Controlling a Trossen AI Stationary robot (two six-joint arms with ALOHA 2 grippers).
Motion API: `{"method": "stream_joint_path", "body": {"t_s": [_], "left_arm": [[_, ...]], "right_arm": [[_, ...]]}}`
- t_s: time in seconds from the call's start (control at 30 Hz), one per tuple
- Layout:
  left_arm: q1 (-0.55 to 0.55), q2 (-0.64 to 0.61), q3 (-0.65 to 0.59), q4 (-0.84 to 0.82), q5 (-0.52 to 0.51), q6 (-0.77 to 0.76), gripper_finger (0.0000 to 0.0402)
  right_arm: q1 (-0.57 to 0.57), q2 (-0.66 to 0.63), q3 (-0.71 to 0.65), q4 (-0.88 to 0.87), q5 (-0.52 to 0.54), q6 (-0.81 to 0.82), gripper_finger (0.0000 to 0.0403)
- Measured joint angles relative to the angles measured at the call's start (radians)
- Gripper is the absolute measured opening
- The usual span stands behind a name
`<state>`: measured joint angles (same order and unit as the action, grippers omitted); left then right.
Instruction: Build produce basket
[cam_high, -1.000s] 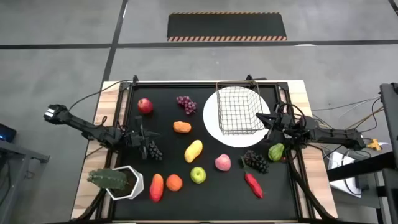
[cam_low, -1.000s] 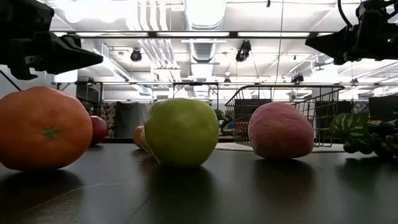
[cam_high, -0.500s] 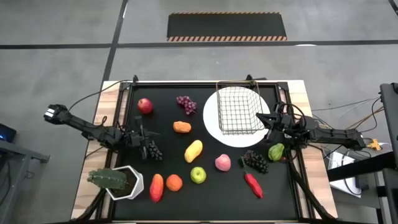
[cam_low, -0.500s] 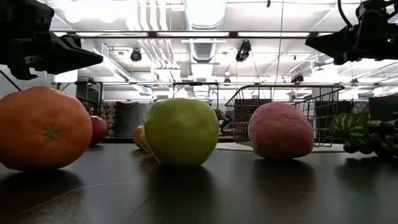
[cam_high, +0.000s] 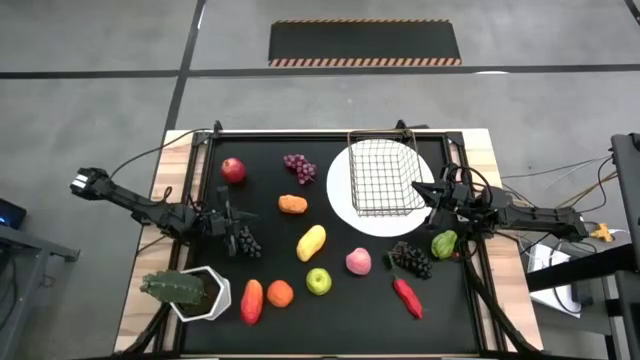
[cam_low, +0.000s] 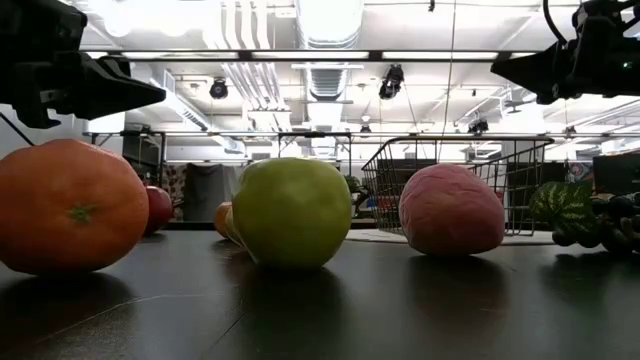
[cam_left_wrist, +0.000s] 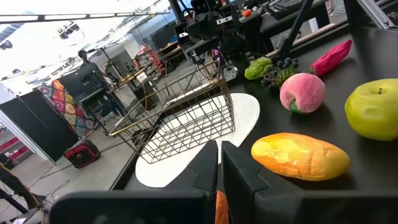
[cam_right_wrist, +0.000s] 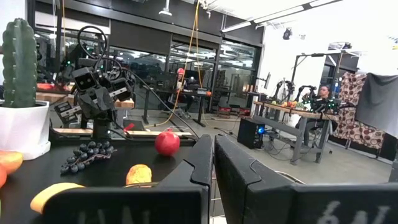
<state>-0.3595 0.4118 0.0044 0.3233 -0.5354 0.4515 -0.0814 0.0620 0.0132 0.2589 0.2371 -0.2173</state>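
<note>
The wire basket (cam_high: 383, 177) stands empty on a round white plate (cam_high: 340, 195) at the far right. Produce lies loose on the black mat: a red apple (cam_high: 233, 169), purple grapes (cam_high: 299, 167), a mango (cam_high: 311, 242), a green apple (cam_high: 318, 281), a peach (cam_high: 358, 262) and a green pepper (cam_high: 443, 243). My left gripper (cam_high: 240, 215) is shut and empty, above the mat beside dark grapes (cam_high: 247, 241). My right gripper (cam_high: 422, 190) is shut and empty, at the basket's right side. Both hang clear of the table in the low view.
A cactus in a white pot (cam_high: 190, 291) stands at the near left corner. A red pepper (cam_high: 251, 300) and an orange (cam_high: 280, 293) lie beside it. Dark grapes (cam_high: 410, 259) and another red pepper (cam_high: 406, 295) lie near right. An orange fruit (cam_high: 292, 204) lies mid-mat.
</note>
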Motion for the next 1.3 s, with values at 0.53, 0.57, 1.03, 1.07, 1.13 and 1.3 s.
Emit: {"method": "stream_joint_path", "body": {"t_s": [0.53,0.57,1.03,1.07,1.13,1.3], "left_arm": [[0.000,0.000,0.000,0.000,0.000,0.000,0.0004],[0.000,0.000,0.000,0.000,0.000,0.000,0.0004],[0.000,0.000,0.000,0.031,0.011,-0.065,0.0004],[0.000,0.000,0.000,0.051,0.041,-0.178,0.0004],[-0.001,0.000,0.000,0.124,0.059,-0.401,0.0004],[0.001,-0.002,0.000,0.298,0.068,-0.577,0.0004]], "right_arm": [[0.000,0.000,0.000,0.000,0.000,-0.001,0.0009],[0.000,0.000,0.000,0.000,0.000,0.000,0.0009],[0.000,0.000,0.000,-0.036,-0.025,0.546,0.0009],[0.000,0.000,0.000,-0.034,-0.005,0.572,0.0009],[0.000,0.000,0.000,-0.038,0.039,0.559,0.0009],[0.000,0.000,0.000,-0.046,0.075,0.405,0.0009]]}}
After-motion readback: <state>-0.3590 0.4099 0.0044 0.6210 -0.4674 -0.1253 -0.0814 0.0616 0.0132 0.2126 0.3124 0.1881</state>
